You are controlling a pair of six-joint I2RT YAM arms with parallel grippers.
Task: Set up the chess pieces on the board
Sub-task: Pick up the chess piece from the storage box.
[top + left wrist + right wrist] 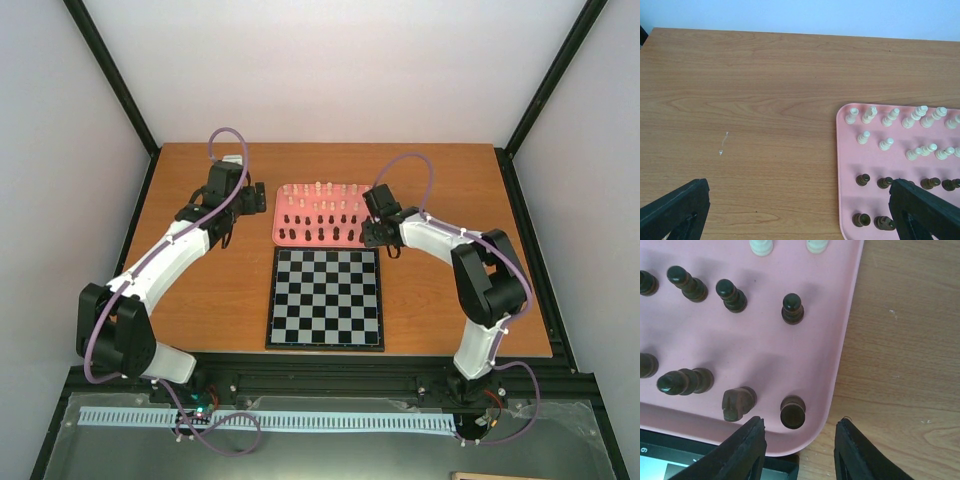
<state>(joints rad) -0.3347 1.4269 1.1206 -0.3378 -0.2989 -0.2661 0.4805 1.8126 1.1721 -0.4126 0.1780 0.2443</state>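
Observation:
The black and pale checked board (325, 298) lies bare on the table in front of the arms. All chess pieces stand on the pink tray (300, 240) behind it: cream pieces (318, 190) in the far rows, dark pieces (320, 230) in the near rows. My right gripper (378, 236) is open above the tray's near right corner; in its wrist view the gripper (800, 437) hangs over a dark rook (792, 411) with a dark knight (737, 402) beside it. My left gripper (222, 232) is open and empty left of the tray, over bare wood (765, 150).
The wooden table (200, 300) ends at black frame rails on the left, right and near sides. The tray's left edge (840, 165) lies close to the left gripper's right finger (925, 210). The board's far corner (670, 460) shows under the tray's edge.

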